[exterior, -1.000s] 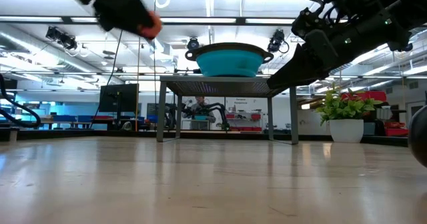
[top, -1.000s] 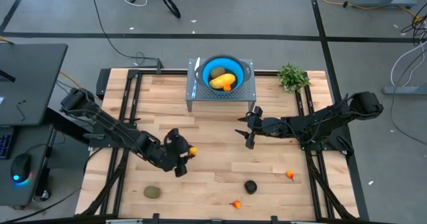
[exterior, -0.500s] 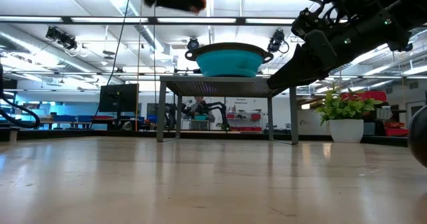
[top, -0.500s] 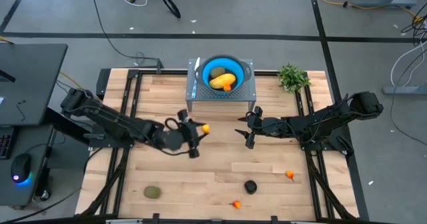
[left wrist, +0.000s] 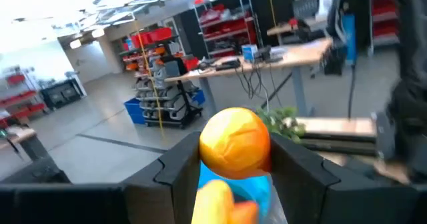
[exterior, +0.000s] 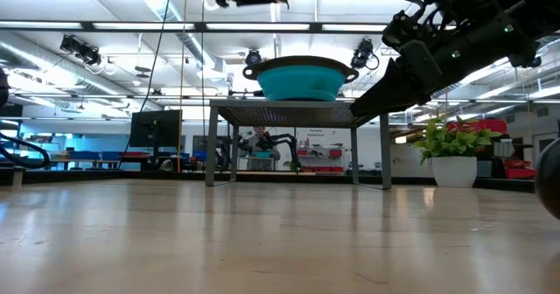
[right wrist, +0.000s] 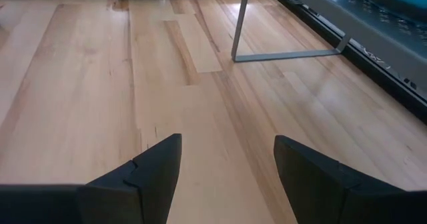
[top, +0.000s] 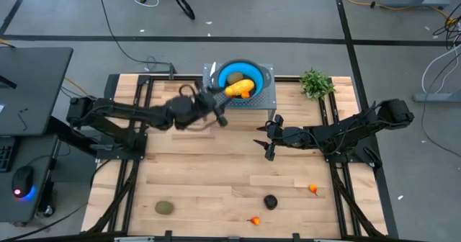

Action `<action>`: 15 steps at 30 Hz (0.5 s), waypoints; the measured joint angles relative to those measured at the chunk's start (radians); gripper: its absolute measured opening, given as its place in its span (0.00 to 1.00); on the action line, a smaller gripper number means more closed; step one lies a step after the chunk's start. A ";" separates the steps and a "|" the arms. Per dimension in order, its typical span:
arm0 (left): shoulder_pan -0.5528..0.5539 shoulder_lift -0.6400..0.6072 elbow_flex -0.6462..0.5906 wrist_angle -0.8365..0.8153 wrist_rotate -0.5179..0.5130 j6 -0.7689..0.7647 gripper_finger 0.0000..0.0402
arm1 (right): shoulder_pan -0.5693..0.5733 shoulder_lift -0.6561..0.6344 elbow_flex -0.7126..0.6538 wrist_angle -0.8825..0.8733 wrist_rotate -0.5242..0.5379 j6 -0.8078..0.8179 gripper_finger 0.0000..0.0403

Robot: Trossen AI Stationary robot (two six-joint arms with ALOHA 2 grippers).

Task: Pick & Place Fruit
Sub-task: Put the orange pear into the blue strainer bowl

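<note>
Left wrist view shows the left tool (left wrist: pixel 235 167) clamped on a small orange fruit (left wrist: pixel 235 144), which sits between the two dark fingers with the blue bowl (left wrist: pixel 261 187) and a yellow fruit (left wrist: pixel 215 203) just beyond and below it. A second ago this tool was low over the middle of the worktop with the same orange fruit; half a second ago it was partway back; now in the high view it hovers at the near-left rim of the blue bowl (top: pixel 220 75) on the grey stand (top: pixel 268 98) — so the carry is all but done, and I judge the release into the bowl to be the step in hand.

Outward from there, the bowl already holds the yellow fruit (top: pixel 238 89) and what looks like an olive-green one. The right tool (top: pixel 271 138) has not moved over the same second: it waits with its fingers spread and nothing between them, above bare wood in front of the stand.

Left on the worktop (top: pixel 216 184) — well apart from both tools — are an olive-green fruit (top: pixel 165 207), a black round fruit (top: pixel 270 201) and two tiny orange-red ones (top: pixel 313 189), all near the front edge. A leafy plant (top: pixel 315 83) stands beside the stand.
</note>
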 joint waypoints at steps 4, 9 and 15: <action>0.124 0.000 0.000 0.005 0.130 -0.111 0.43 | 0.000 0.000 0.000 0.000 0.000 0.000 0.62; 0.224 0.000 0.000 -0.015 0.228 -0.188 0.43 | 0.000 0.000 0.000 0.000 0.000 0.000 0.62; 0.261 0.000 0.000 -0.029 0.260 -0.198 0.43 | 0.000 0.000 0.000 0.000 0.000 0.000 0.62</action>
